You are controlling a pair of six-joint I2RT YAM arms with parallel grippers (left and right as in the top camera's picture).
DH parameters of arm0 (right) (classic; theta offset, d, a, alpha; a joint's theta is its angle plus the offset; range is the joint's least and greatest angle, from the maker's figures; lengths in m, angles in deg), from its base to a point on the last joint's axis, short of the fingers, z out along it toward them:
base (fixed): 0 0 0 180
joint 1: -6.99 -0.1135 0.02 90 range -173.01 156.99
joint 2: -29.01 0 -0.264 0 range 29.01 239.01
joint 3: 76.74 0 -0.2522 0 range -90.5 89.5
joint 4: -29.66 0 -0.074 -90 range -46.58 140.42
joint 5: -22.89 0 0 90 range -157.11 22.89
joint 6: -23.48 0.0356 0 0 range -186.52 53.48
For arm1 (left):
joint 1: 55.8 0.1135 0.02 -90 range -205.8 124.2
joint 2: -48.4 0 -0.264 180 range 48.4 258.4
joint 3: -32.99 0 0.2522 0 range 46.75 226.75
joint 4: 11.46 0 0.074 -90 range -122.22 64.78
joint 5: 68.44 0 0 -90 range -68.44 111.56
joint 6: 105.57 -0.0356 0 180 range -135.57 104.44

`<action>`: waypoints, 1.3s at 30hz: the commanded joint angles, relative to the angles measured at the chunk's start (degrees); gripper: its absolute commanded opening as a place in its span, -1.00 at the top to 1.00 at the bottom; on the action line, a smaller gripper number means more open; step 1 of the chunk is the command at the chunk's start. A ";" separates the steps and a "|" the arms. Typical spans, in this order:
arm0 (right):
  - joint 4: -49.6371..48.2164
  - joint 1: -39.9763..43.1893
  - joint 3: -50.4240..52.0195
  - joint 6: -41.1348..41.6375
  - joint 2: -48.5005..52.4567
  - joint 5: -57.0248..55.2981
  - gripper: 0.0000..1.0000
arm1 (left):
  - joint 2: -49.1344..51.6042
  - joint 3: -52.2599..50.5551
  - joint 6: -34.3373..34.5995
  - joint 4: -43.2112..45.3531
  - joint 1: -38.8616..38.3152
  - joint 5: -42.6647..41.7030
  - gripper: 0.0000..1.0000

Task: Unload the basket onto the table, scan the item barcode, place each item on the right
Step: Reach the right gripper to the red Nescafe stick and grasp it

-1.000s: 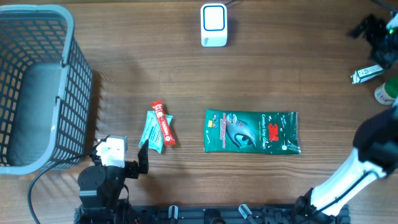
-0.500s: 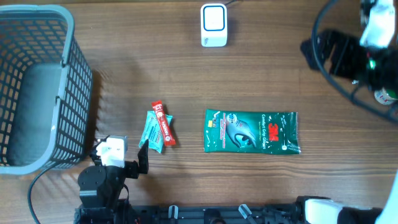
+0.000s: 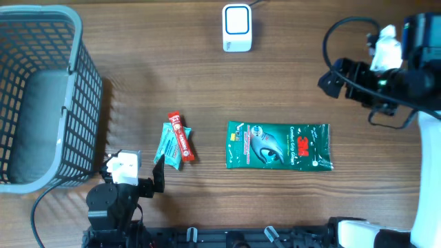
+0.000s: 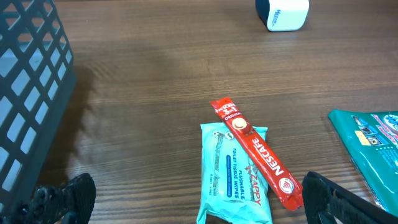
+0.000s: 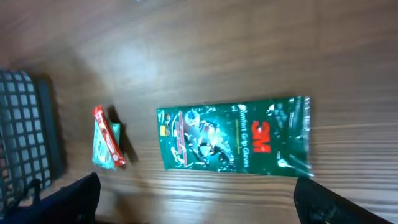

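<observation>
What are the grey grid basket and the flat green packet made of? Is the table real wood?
Grey grid basket: seemingly moulded plastic, matte, with thick even bars. Flat green packet: probably thin plastic film, glossy, with glints on its wrinkles. Brown table: wood grain shows, but laminate is possible.

We look down on a brown wooden table (image 3: 172, 76), its grain running in long streaks from left to right in the overhead view. The wood fills more than half of each view. Light falls evenly on it, leaving a dull sheen and soft, faint shadows.
</observation>
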State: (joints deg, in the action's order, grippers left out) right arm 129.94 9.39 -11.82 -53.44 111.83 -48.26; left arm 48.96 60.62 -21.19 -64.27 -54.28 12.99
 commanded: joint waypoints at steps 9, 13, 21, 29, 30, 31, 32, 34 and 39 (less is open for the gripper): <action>-24.81 -12.17 26.80 5.88 0.22 5.81 -0.99 | -0.17 -0.42 0.52 0.20 0.22 0.33 -1.00; -42.69 -21.16 37.11 18.95 0.24 6.60 -0.99 | -0.17 -0.42 0.55 0.20 0.22 0.33 -1.00; -69.46 -38.40 42.62 20.22 10.14 14.16 -0.73 | -0.17 -0.42 0.52 0.20 0.20 0.33 -1.00; -88.06 -40.94 42.62 29.20 26.99 31.47 -0.61 | -0.17 -0.42 0.52 0.20 0.22 0.33 -1.00; -88.94 -41.31 42.62 29.57 28.00 31.98 -0.61 | -0.17 -0.42 0.52 0.20 0.22 0.33 -1.00; -89.79 -41.51 42.62 29.57 28.65 32.33 -0.61 | -0.17 -0.42 0.52 0.17 0.22 0.33 -1.00; -90.58 -41.70 42.62 29.83 29.11 32.72 -0.59 | -0.17 -0.42 0.52 0.17 0.22 0.33 -1.00; -92.15 -41.99 42.62 30.62 29.49 32.68 -0.58 | -0.17 -0.42 0.55 0.20 0.22 0.33 -1.00; -96.37 -41.99 42.62 30.62 29.49 29.77 -0.58 | -0.17 -0.42 0.52 0.20 0.22 0.33 -1.00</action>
State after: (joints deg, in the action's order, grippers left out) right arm 35.13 -32.47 30.87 -23.36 140.47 -17.88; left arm 48.91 60.62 -21.19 -64.25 -54.28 12.99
